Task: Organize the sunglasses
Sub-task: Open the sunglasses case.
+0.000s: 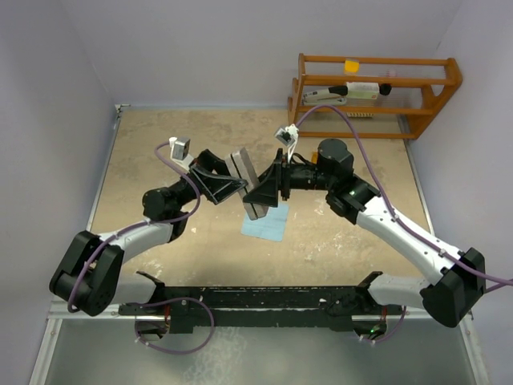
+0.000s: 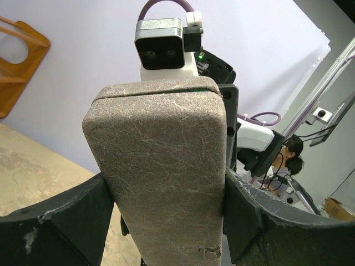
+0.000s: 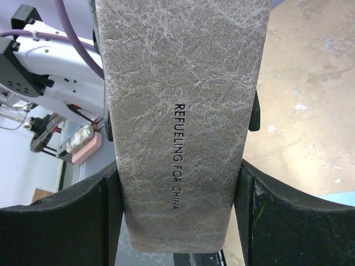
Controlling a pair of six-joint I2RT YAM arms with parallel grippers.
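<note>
Above the table point(image 1: 160, 160), the grey case point(image 1: 247, 178) is held aloft with its lid shut. The left gripper point(image 2: 166, 216) and right gripper point(image 3: 177, 205) clamp opposite sides, steadying it over the blue cloth point(image 1: 268, 226). The sunglasses are not visible and are probably enclosed inside.

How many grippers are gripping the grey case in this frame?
2. The left gripper clamps the grey textured brick-shaped case from one side, the right gripper from the opposite side, above the light blue square cloth.
</note>
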